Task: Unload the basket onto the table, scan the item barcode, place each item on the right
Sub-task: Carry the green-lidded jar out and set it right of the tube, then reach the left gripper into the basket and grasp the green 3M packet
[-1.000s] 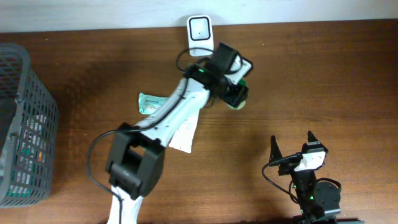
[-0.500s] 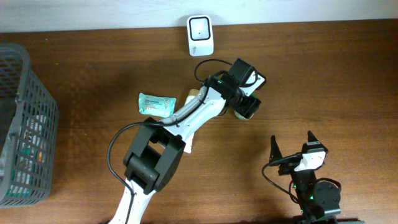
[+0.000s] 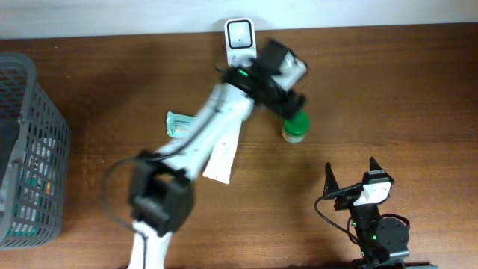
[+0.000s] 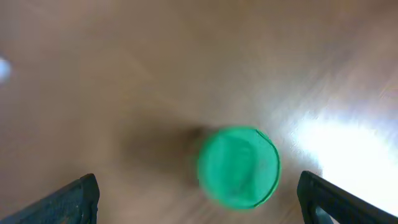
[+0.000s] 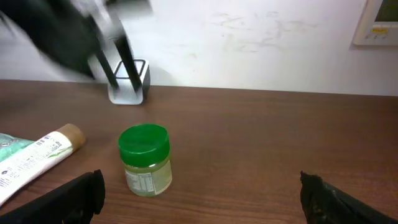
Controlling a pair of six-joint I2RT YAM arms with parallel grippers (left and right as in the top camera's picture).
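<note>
A small jar [image 3: 295, 125] with a green lid [image 4: 238, 166] stands upright on the brown table, right of centre. My left gripper [image 3: 286, 99] hovers just above and behind it, open, with the lid below and between its spread fingers [image 4: 81, 196] and nothing held. The white barcode scanner [image 3: 240, 41] stands at the table's back edge, close to the left wrist. In the right wrist view the jar [image 5: 145, 160] shows a printed label, and the scanner [image 5: 127, 84] stands behind it. My right gripper [image 3: 351, 178] rests open near the front edge, well short of the jar.
A teal packet [image 3: 179, 123] and a white tube [image 3: 222, 153] lie left of the jar, partly under the left arm. A grey wire basket [image 3: 30, 149] holding several items stands at the far left. A white wall runs behind the table.
The left gripper opened wide and let go of the jar, which now stands on the table. The left wrist has swung up and back toward the scanner. The right arm has not moved.
</note>
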